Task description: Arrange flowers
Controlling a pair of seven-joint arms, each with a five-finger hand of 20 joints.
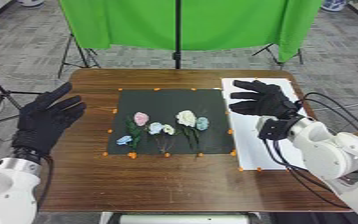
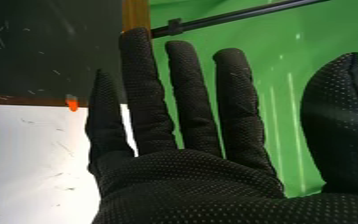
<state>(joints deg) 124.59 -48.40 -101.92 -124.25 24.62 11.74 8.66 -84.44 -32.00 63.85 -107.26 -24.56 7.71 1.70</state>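
Centrally, flowers (image 1: pixel 186 118) on black mat (image 1: pixel 158 103), right hand (image 1: pixel 262 101) above white sheet (image 1: pixel 249 142)

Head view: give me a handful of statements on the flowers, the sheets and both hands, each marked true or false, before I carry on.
1. The pink flower lies on the black sheet. True.
2. The right hand is curled round a flower. False: it is open and empty, above the white sheet.
3. The large white flower lies to the right of the pink flower. True.
4. The left hand is over the black sheet. False: it is left of that sheet, its fingers extended.
5. The white sheet lies to the left of the black sheet. False: it lies to the right.
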